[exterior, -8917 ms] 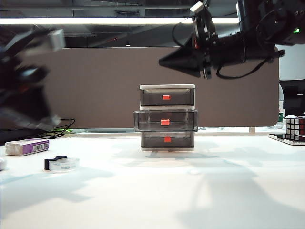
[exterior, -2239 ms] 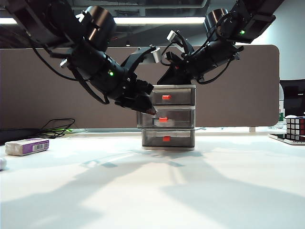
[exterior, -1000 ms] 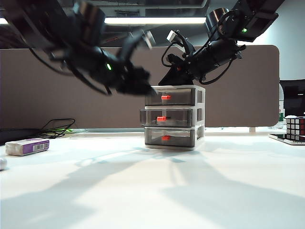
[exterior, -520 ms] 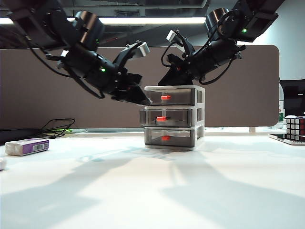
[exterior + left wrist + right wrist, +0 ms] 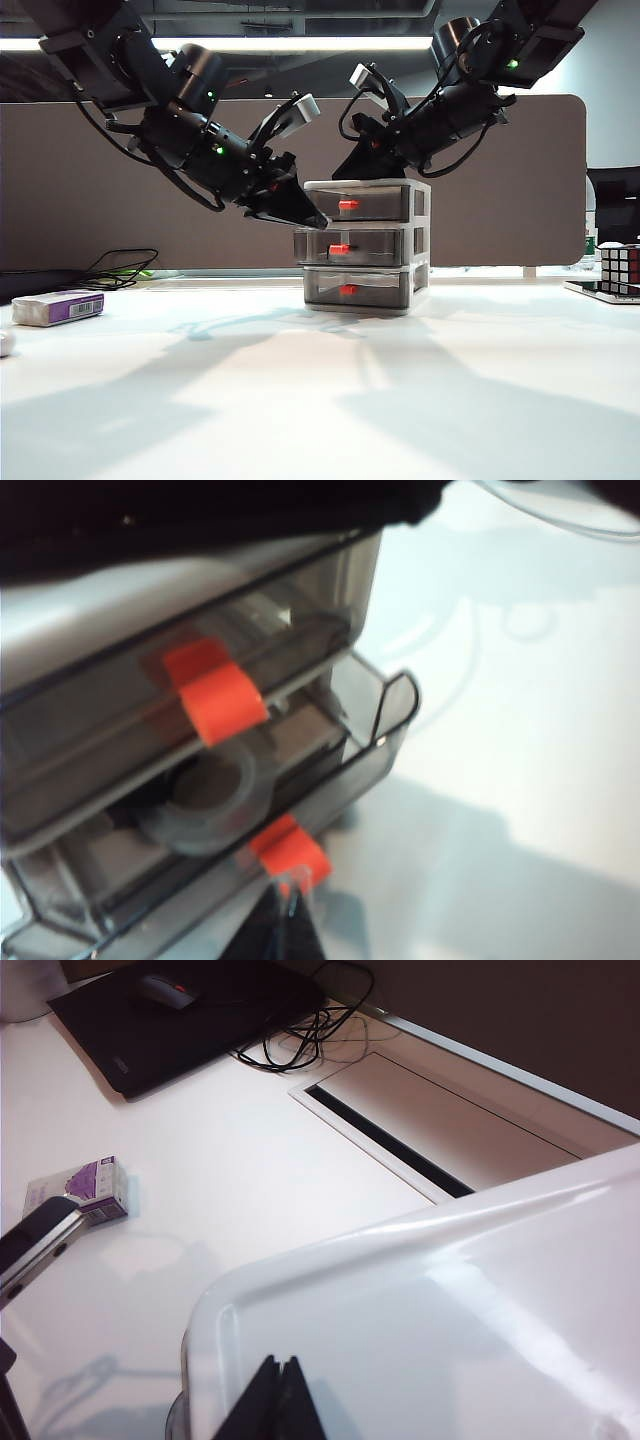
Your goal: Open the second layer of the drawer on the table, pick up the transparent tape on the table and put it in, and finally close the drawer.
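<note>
On the white desk [image 5: 320,400] stands the drawer [image 5: 366,246]; the right gripper [image 5: 345,170], fingers clenched, presses on its top. The left gripper [image 5: 318,224], fingers clenched on nothing, points at the second layer [image 5: 230,860], slightly open. The transparent tape [image 5: 205,800] lies inside, just beyond those fingers.

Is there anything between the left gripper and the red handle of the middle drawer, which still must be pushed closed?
Nothing visible. The shut left gripper points straight at the middle drawer's red handle. That drawer stands slightly out, with the transparent tape inside. The right gripper rests on the cabinet top, clear of this path.
</note>
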Controlling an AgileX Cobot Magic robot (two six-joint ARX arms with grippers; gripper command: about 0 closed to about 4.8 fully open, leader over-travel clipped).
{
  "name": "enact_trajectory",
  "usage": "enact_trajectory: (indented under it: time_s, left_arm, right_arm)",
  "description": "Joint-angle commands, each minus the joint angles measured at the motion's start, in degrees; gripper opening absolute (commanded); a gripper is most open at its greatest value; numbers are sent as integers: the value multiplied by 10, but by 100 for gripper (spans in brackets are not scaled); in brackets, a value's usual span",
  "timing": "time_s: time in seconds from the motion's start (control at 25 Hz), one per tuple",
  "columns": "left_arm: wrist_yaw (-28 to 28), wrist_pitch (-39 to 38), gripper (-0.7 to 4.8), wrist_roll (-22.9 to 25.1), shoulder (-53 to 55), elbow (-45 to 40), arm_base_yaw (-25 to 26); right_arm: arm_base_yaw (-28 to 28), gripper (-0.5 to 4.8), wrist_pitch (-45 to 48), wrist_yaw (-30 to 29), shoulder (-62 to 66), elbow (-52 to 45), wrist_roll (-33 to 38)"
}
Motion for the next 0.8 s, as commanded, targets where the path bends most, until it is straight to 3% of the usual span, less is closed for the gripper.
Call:
enact_trajectory:
  time_s: [0.04,0.36,0.72,0.8]
  left_arm:
    - [-39,-26,-6,26,-2,1,0]
    - [-63,56,-6,19,15,2,-2]
    - [-64,64,-6,14,48,1,-3]
    - [-86,72,-6,5,52,1,-6]
  right_arm:
    - [-2,-5,-93,10,19,-17,13]
    - [-2,-5,-91,10,19,-17,13]
    - [-1,-5,-89,10,19,-17,13]
    - [-1,-5,-90,10,19,-17,13]
